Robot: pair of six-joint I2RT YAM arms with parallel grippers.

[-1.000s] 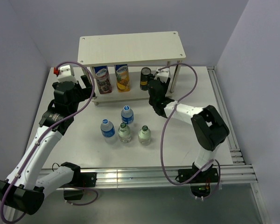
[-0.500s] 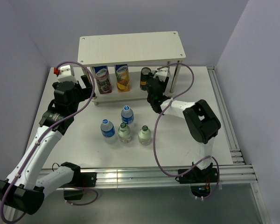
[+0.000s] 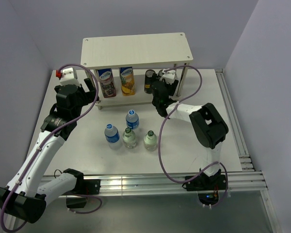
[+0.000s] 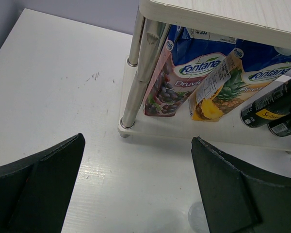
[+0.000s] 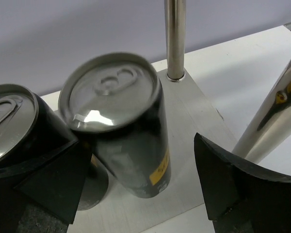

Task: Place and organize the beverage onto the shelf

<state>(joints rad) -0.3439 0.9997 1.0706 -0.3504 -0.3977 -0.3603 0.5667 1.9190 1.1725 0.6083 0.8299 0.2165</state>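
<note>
White table, shelf at the back. One dark can stands lid-up on the lower board right next to the second can, sitting between the spread fingers of the right gripper, with the right finger clear of it. There's a bit of bare board over to the corner post, and the left gripper hangs wide open by the juice cartons.

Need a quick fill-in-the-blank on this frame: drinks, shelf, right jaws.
1. ____ bottles stand on the table.
2. Both dark cans stand on the shelf's ____ tier.
3. The right gripper's jaws are ____.
Missing words: four; lower; open.
</note>
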